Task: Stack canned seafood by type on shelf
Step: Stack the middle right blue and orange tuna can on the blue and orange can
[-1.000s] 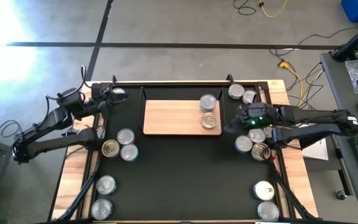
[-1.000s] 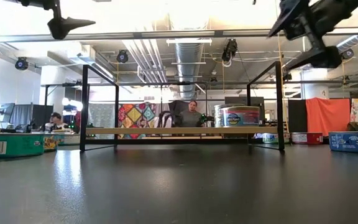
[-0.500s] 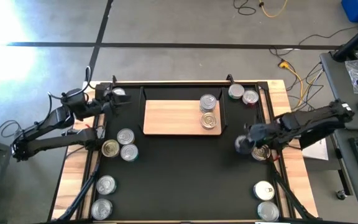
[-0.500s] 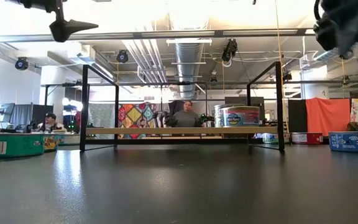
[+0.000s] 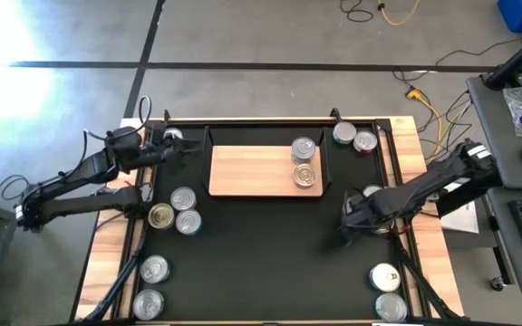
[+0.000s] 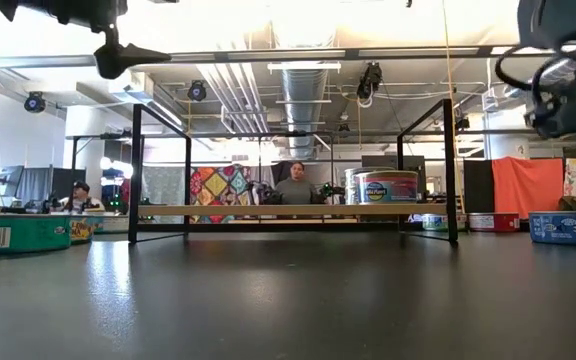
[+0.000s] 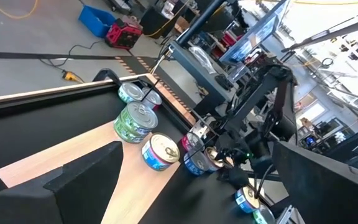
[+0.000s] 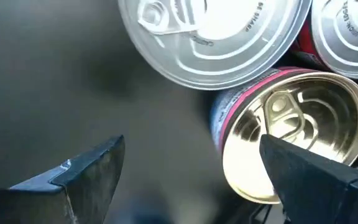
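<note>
Right gripper (image 5: 345, 217) (jaws wide, empty) at right-centre cans (image 8: 288, 134); next pick. Left gripper (image 5: 181, 149) wide, upper left.

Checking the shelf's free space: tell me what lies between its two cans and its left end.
High view: bare wood only on the shelf left of the two cans.

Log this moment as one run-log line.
left claw: open, by shelf | right claw: open, over gold-top can | shelf: two cans
</note>
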Robot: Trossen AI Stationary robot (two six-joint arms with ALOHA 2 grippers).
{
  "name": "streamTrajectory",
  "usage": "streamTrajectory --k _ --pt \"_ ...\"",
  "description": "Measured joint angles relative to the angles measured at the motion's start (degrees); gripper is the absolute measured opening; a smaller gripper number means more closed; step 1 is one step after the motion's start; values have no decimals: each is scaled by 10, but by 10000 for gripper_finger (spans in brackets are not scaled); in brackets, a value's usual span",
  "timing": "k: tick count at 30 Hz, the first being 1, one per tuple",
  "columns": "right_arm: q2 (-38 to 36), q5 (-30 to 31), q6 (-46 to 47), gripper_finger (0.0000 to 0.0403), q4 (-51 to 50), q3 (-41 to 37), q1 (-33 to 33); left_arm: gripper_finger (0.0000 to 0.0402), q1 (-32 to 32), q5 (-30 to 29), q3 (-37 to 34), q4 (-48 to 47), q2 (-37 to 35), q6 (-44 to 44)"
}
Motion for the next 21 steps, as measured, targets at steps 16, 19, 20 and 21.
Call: streamTrajectory --k 16,19,20,21 --pt "91 -9 -89 365 108 158 3 398 -59 7 0 13 43 24" --pt "89 17 -104 365 93 197 3 398 -74 7 0 12 57 34" --pt "87 25 -108 365 74 205 3 398 -81 6 0 12 62 38" --pt "86 30 -112 365 54 214 5 398 -89 6 0 12 69 41"
